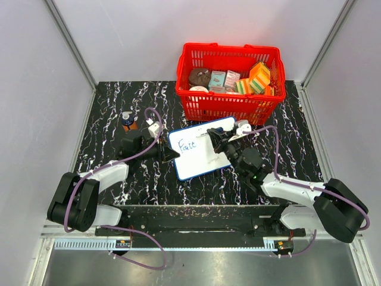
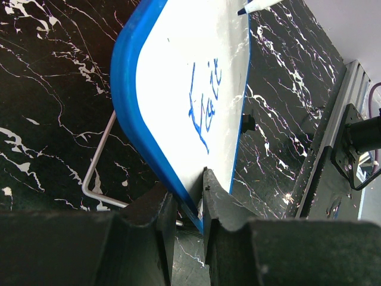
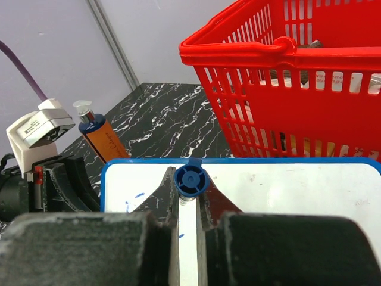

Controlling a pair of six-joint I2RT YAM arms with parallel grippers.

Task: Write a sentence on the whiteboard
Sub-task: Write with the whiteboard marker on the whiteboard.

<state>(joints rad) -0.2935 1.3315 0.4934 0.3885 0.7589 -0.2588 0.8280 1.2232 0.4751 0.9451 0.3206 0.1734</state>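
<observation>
Evidently light, stiff and slick-faced, the whiteboard (image 1: 199, 156) sits just before the red basket (image 1: 226, 110), the left gripper (image 2: 189, 201) pinching its blue frame edge, the sensible hold, while the right gripper (image 3: 189, 199) clamps the marker (image 3: 190, 180) over the blank board right of the part-written sentence (image 1: 187, 145).

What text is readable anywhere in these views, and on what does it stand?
"Fai" plus a started fourth letter: blue marker handwriting on the flat white blue-framed whiteboard.
Packets in the red plastic basket: print too small to read.
Orange bottle label: script too blurred to read.
</observation>
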